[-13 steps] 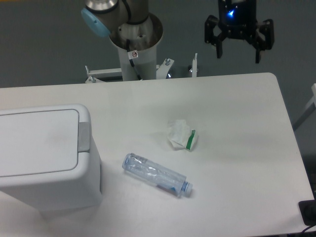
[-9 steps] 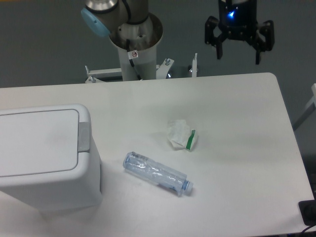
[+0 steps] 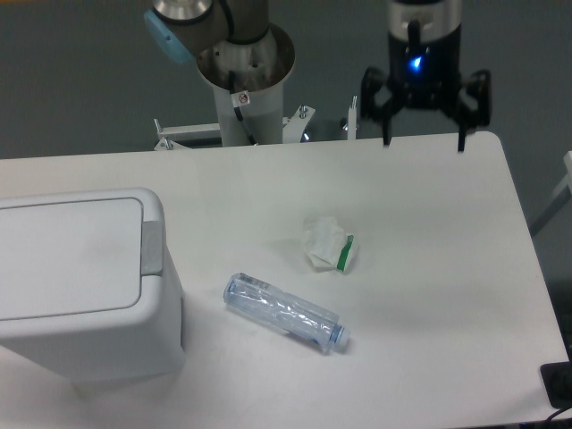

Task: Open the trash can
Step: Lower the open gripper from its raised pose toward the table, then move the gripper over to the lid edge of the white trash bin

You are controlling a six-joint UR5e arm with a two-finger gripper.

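Observation:
The trash can (image 3: pixel 80 286) is a large boxy white bin at the left front of the table, its flat lid down and its grey push-tab (image 3: pixel 153 247) on the right edge. My gripper (image 3: pixel 424 143) hangs open above the table's far right edge, fingers spread wide with nothing between them and a blue light glowing on its body. It is far to the right of and behind the trash can.
A crushed clear plastic bottle (image 3: pixel 285 314) lies on the white table (image 3: pixel 429 268) in front of centre. A crumpled white and green wrapper (image 3: pixel 329 243) lies just beyond it. The arm's base (image 3: pixel 246 80) stands behind the table's far edge.
The gripper has come forward and shifted slightly left, still well above the table's far edge. The trash can, bottle and wrapper have not moved.

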